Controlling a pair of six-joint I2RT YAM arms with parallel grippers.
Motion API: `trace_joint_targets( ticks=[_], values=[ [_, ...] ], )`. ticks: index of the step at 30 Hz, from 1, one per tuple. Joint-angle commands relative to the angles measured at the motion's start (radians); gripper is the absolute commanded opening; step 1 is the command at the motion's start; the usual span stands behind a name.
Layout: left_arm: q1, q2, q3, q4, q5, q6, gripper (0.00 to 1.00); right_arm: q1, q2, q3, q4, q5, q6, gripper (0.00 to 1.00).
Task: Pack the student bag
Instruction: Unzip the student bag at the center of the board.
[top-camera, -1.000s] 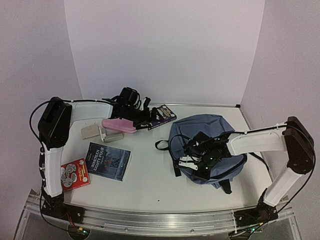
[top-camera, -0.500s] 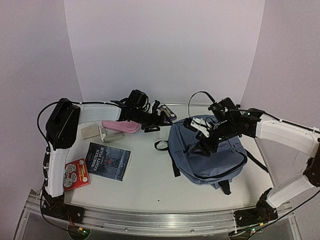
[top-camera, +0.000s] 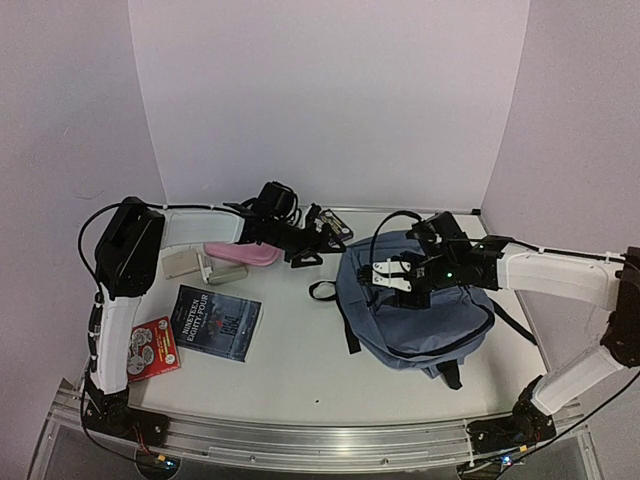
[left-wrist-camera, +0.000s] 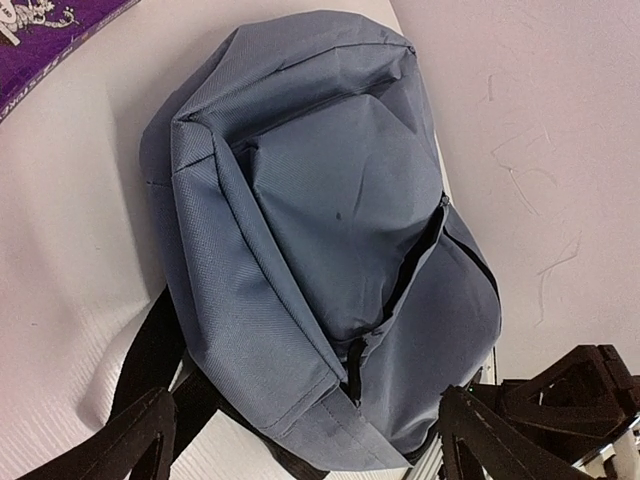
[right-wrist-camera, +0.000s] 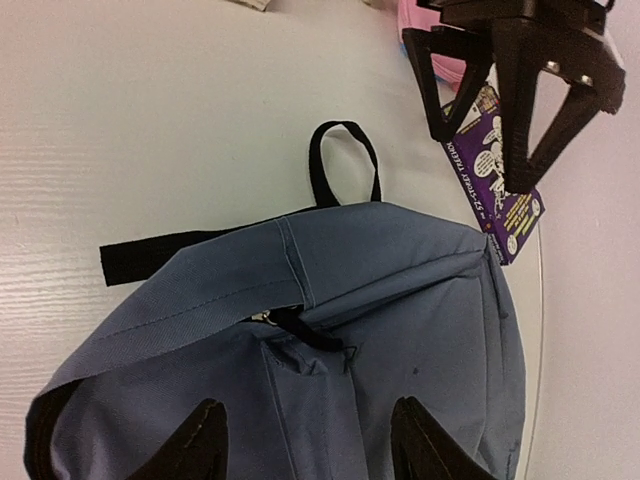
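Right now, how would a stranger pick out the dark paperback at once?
Start at the left half of the white table. The paperback lies flat near the front, right of a red card with silver discs. Only it has a dark cover titled Nineteen Eighty-Four.

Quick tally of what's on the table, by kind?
Backpack: 1
Pink pencil case: 1
Books: 2 (Nineteen Eighty-Four, purple book)
Red card pack: 1
Small blocks: 2 (beige block, grey block)
Total: 7
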Motion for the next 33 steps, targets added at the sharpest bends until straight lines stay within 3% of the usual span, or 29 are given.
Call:
trace_joint_targets(
  ticks=[1,13,26,33],
  values=[
    [0.002,0.010,0.022,0.051,0.039,-0.023,0.91,0.004,0.064,-0.015,0.122,0.000,-0.148,0.53],
    [0.019,0.002,-0.013,0.098,0.064,-0.057,0.90,0.000,0.206,-0.016,0.191,0.054,-0.257,0.37],
    [0.026,-0.001,-0.029,0.121,0.082,-0.073,0.90,-0.013,0.312,0.004,0.233,0.080,-0.298,0.35],
    [0.026,0.029,-0.004,0.123,0.095,-0.091,0.89,-0.013,0.334,0.012,0.233,0.113,-0.311,0.19]
  ],
)
